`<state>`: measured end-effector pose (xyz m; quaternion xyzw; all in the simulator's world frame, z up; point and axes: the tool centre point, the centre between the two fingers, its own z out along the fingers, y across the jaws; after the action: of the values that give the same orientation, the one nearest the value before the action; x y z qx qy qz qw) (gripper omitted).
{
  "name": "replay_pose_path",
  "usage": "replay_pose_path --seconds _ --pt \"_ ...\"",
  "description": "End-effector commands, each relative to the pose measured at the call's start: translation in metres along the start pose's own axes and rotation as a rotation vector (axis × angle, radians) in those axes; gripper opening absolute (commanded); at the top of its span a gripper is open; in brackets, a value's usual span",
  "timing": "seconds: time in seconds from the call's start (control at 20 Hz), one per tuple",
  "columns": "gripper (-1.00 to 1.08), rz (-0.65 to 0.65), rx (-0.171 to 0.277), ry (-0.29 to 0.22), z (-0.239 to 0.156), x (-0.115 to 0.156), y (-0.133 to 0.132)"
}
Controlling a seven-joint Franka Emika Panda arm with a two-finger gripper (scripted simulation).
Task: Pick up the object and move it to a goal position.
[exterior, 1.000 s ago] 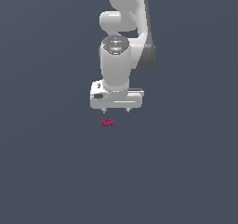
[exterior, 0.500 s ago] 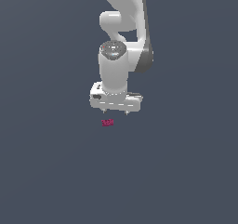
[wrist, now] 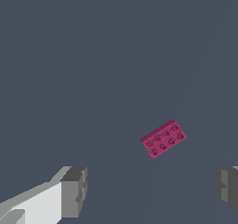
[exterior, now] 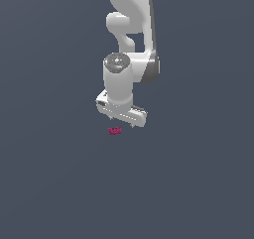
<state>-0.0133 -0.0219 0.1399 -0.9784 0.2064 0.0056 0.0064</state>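
Note:
The object [exterior: 115, 131] is a small magenta-pink rectangular block lying flat on the dark grey floor; the wrist view shows studs on top of the object [wrist: 163, 139]. My white gripper [exterior: 122, 120] hangs above the floor just behind the block and a little toward the exterior view's right. It is open, with nothing between its fingers. In the wrist view the two grey fingertips [wrist: 74, 191] stand wide apart, and the block lies ahead of the gap between them, nearer to one side, untouched.
A plain dark grey floor [exterior: 54, 183] fills both views. The white arm [exterior: 131, 29] rises from the gripper toward the top of the exterior view.
The gripper has dropped a little and turned about its vertical axis, its finger bar now slanting in the exterior view. The block has not moved.

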Motion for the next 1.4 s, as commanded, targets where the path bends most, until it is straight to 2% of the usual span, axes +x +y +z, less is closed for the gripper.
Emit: replay_pose_path --seconds 0.0,1.0,1.35 --pt "1.0 0.083 0.003 -0.002 0.007 -0.001 0.003" --pt "1.0 0.735 0.003 0.002 0.059 -0.007 0.034" --pt "1.0 0.904 0.0 0.011 0.071 -0.008 0.045"
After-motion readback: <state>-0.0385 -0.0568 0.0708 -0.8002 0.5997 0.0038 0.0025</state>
